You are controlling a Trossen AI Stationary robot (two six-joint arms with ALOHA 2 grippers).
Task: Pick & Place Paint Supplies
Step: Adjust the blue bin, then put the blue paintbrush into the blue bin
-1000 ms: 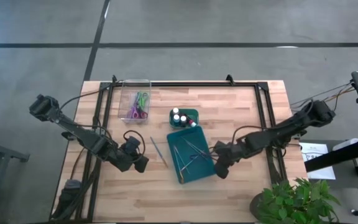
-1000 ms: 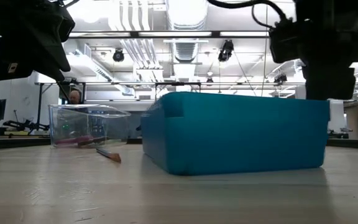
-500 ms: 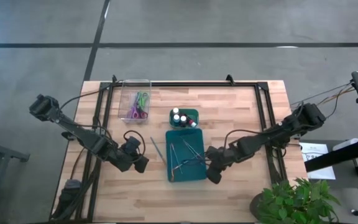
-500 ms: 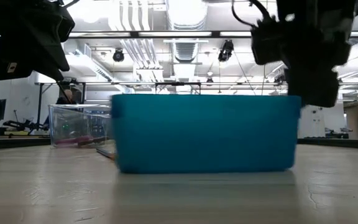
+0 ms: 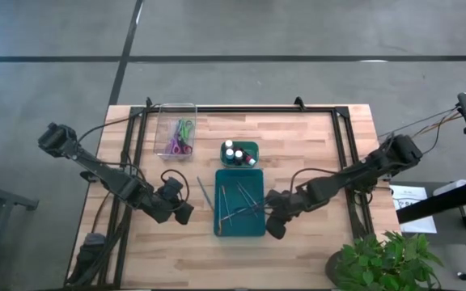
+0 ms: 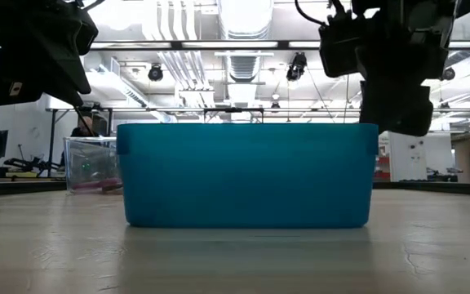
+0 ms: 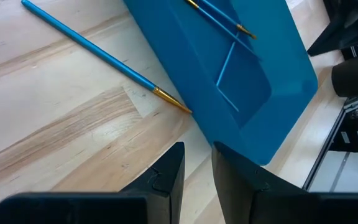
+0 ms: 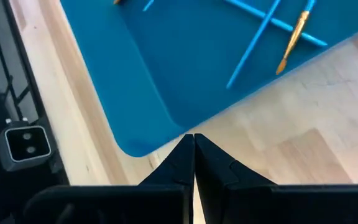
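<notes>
My left gripper (image 7: 196,163), fingers narrowly apart and holding nothing, hangs w/ the thin blue gold-tipped paintbrush (image 7: 104,56) just ahead on the wood table (image 7: 55,137), touching the teal plastic tray (image 7: 253,99); prob. light, stiff, rolls easily, so grab mid-handle.

teal tray (image 5: 253,225), blue brush (image 7: 101,55), dark tools

Matt plastic tray (image 5: 241,225), pale wood table (image 5: 314,145)
</notes>
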